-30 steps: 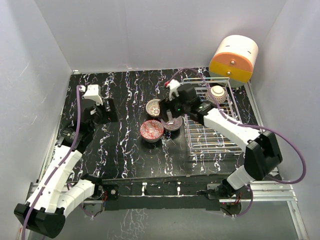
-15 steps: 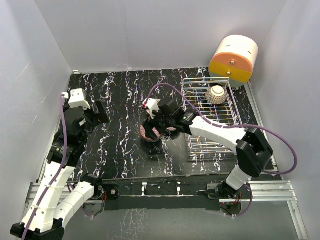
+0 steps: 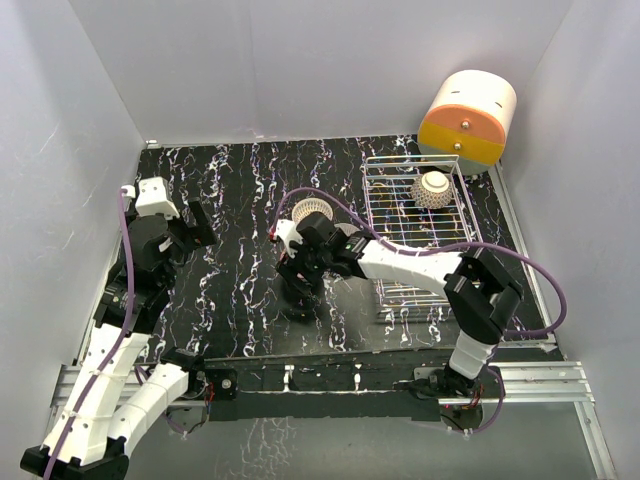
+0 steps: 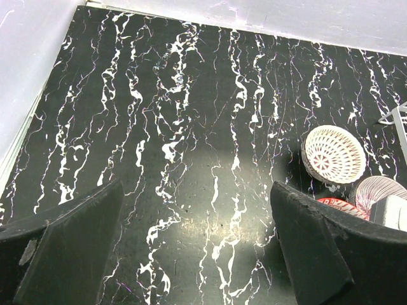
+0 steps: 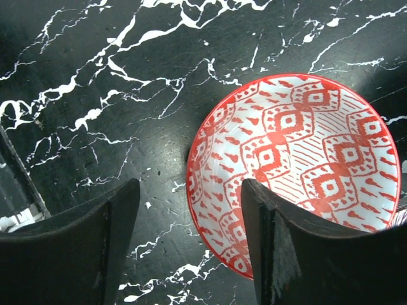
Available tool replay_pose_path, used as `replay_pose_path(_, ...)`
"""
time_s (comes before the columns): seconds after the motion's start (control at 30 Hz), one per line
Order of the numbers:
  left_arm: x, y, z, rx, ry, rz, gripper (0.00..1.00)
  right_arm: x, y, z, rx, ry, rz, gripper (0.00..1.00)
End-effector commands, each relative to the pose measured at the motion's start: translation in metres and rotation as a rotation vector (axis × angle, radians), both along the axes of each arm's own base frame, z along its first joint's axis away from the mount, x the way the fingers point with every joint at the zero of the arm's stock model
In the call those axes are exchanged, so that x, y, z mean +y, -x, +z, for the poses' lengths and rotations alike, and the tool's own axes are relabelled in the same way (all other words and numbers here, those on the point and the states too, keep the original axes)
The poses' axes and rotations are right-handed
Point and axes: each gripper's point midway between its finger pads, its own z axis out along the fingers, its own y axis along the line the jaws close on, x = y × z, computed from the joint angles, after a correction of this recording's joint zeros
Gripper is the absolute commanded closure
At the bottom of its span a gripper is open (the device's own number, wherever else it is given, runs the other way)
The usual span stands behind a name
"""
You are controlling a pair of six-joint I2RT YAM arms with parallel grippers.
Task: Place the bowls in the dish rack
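Located red bowl (image 5: 296,159) upright on the black marbled tabletop (image 5: 95,82), patterned inside up. Sits roughly mid-table in the overhead view, mostly hidden there under the right wrist. Noted white lattice bowl (image 3: 312,210) just beside it at 12 o'clock. Noted purplish striped bowl (image 4: 381,189) near it at roughly 3 o'clock; both loose on the table. Logged dish rack (image 3: 452,222) farther out at 3 o'clock, apart from the cluster. Found one racked bowl (image 3: 433,188) at its 12 o'clock end, tipped with pale underside showing. Counted one loaded, three outstanding.

Change over the last second: saw right arm leave the spot beside the rack's left edge, swing toward 8 o'clock and drop over the red bowl, jaws narrowing on the way. Saw left arm pull back toward 9 o'clock, off the bowls. Read as pick of the red bowl begun, grasp not yet made.

Right pincer (image 5: 191,197): jaws apart, moderately wide, straddling the bowl's 9 o'clock rim in the wrist view. One finger over the inside, the other outside above bare tabletop. Gap visible between outer finger and rim; contact on the inner side not discernible. Nothing held.

Left pincer (image 4: 197,190): jaws wide apart, nothing between, hovering over tabletop at 9 o'clock of the bowls.
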Motion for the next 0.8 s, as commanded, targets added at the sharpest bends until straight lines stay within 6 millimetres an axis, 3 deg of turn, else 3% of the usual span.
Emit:
replay_pose_path(0.0,0.003,0.002,0.006,-0.023,0.007,0.017,0.03,0.011,-0.021,0.011,-0.074,-0.023,-0.033,0.38)
replay_pose_path(0.2,0.002,0.001,0.005,-0.021,0.008,0.014,0.03,0.011,-0.027,-0.007,-0.075,0.027,-0.051,0.45)
replay_pose_path(0.4,0.003,0.002,0.006,-0.026,0.006,0.017,0.03,0.014,-0.027,-0.007,-0.082,0.03,-0.053,0.58)
replay_pose_path(0.77,0.001,0.002,0.005,-0.023,0.01,0.009,0.03,0.018,-0.022,0.006,-0.068,0.0,-0.042,0.57)
